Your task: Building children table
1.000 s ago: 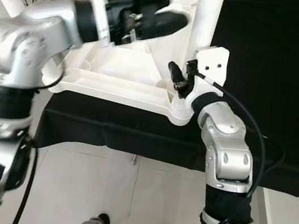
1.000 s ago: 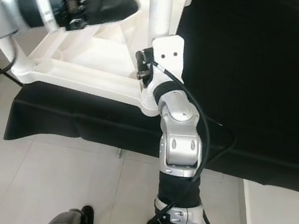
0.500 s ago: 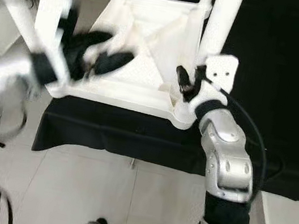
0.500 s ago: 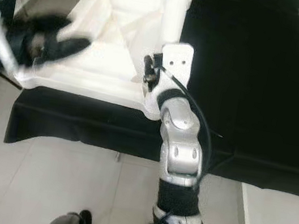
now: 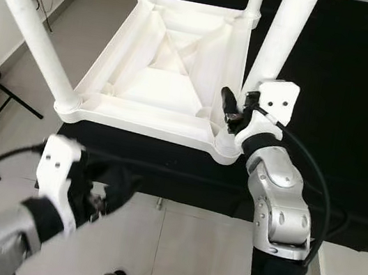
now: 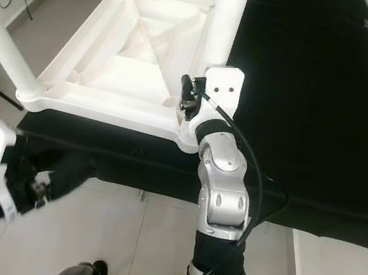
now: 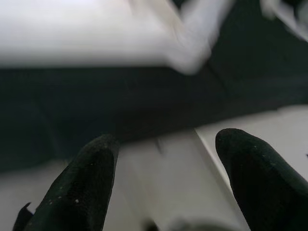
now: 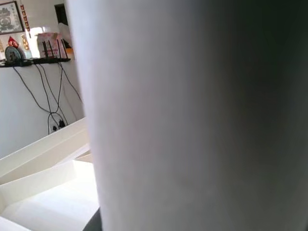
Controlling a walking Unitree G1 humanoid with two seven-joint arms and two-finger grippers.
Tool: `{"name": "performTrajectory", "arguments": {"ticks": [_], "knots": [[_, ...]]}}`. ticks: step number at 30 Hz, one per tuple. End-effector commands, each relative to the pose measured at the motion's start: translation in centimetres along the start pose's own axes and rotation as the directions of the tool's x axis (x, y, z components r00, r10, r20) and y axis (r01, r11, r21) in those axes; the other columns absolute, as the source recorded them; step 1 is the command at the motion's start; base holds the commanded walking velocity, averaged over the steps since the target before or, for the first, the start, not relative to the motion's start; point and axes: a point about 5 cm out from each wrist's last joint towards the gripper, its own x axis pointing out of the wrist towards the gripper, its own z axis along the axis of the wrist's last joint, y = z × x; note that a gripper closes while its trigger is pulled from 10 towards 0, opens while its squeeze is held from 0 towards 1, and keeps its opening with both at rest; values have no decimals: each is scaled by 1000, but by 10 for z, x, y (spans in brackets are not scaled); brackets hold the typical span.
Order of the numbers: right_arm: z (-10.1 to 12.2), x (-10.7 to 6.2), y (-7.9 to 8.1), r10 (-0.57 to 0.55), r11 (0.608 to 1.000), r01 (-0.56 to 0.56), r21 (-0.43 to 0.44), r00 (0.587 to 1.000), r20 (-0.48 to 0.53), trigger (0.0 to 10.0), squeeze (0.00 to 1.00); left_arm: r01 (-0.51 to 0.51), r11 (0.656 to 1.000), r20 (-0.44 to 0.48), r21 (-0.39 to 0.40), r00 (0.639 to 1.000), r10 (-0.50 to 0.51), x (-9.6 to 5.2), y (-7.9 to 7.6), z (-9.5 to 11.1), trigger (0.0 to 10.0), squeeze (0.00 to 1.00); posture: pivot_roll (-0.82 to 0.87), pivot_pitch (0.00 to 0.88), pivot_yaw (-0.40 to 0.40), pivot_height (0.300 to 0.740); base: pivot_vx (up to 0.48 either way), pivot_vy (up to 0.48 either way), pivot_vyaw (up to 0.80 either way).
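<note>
The white children table (image 5: 165, 78) lies upside down on a surface covered with black cloth (image 5: 359, 103), and four legs stand up from its corners, so the building looks nearly finished; I judge that what is left is to make the last leg firm and then to turn the table over. The near-right leg (image 5: 284, 34) is the one in work: the right gripper (image 5: 233, 110) is at its base, at the near-right corner of the table, and it seems to hold or steady this leg, but I cannot tell how far its jaws are open. The left gripper (image 5: 108, 192) is away from the table, below its near-left corner and over the pale floor (image 5: 172, 248); its jaws are wide open and hold nothing. The head views show the whole table and both arms. The left wrist view shows the two black fingers (image 7: 82, 187) clearly apart, with the blurred table edge beyond them. The right wrist view shows the white leg very close, and behind it a wall with cables and a small shelf (image 8: 36, 57).
</note>
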Motion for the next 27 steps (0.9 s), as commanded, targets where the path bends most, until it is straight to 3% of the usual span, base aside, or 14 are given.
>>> {"name": "performTrajectory", "arguments": {"ticks": [1, 2, 3, 8, 9, 10, 11, 14, 15, 16, 18, 20, 25, 27], "knots": [[-34, -5, -7, -10, 997, 21, 79, 989, -148, 10000, 0, -4, 1000, 10, 10, 1000, 4, -2, -4, 1, 10000, 0, 57, 243, 47, 740, 0, 0, 0], [-32, -4, -6, 20, 997, -10, 82, 991, -131, 10000, 318, -5, 1000, 2, -11, 1000, 5, -3, -8, -4, 10000, 0, 60, 244, 45, 740, 0, 0, 0], [-27, -2, -3, 73, 991, -62, 115, 993, -98, 10000, 1000, -6, 1000, -5, -24, 1000, 6, -4, -12, -8, 10000, 0, 62, 245, 46, 740, 0, 0, 0], [-11, 3, 2, 241, 960, -239, 145, 971, 4, 10000, 1000, -24, 999, -20, -31, 1000, 23, -5, -17, -17, 10000, 0, 61, 246, 47, 740, 0, 0, 0], [0, 6, 1, 368, 919, -371, 129, 928, 53, 10000, 710, -49, 998, 2, -36, 999, 49, -6, -16, -18, 10000, 0, 59, 245, 42, 740, 0, 0, 0], [0, 6, 1, 368, 919, -371, 129, 928, 53, 10000, 710, -49, 998, 2, -36, 999, 49, -6, -16, -18, 10000, 0, 59, 245, 42, 740, 0, 0, 0], [8, 8, -2, 467, 878, -472, 81, 881, 74, 10000, 0, -74, 996, 27, -45, 997, 75, -6, -15, -18, 10000, 0, 61, 244, 39, 740, 0, 0, 0], [15, 15, -16, 651, 759, -650, -36, 759, 28, 10000, 0, -99, 995, 67, -30, 993, 101, -7, -15, -16, 10000, 0, 61, 242, 29, 740, 0, 0, 0], [15, 15, -16, 651, 759, -650, -36, 759, 28, 10000, 0, -99, 995, 67, -30, 993, 101, -7, -15, -16, 10000, 0, 61, 242, 29, 740, 0, 0, 0], [15, 20, -24, 702, 709, -701, -79, 712, -16, 10000, 0, -102, 995, 80, -13, 991, 102, -6, -18, -15, 10000, 0, 63, 242, 26, 740, 0, 0, 0], [15, 20, -24, 702, 709, -701, -79, 712, -16, 10000, 0, -102, 995, 80, -13, 991, 102, -6, -18, -15, 10000, 0, 63, 242, 26, 740, 0, 0, 0], [18, 28, -33, 777, 620, -779, -98, 626, -65, 10000, 0, -92, 996, 94, 4, 991, 91, -5, -21, -16, 10000, 0, 71, 240, 14, 740, 0, 0, 0], [24, 42, -34, 829, 540, -833, -115, 551, -94, 10000, 0, -70, 997, 109, 12, 992, 68, -2, -24, -16, 10000, 0, 81, 240, 9, 740, 0, 0, 0], [25, 45, -34, 839, 527, -844, -105, 536, -99, 9020, 0, -65, 998, 115, 11, 991, 63, -1, -25, -17, 10000, 0, 80, 239, 5, 740, 0, 0, 0]]}}
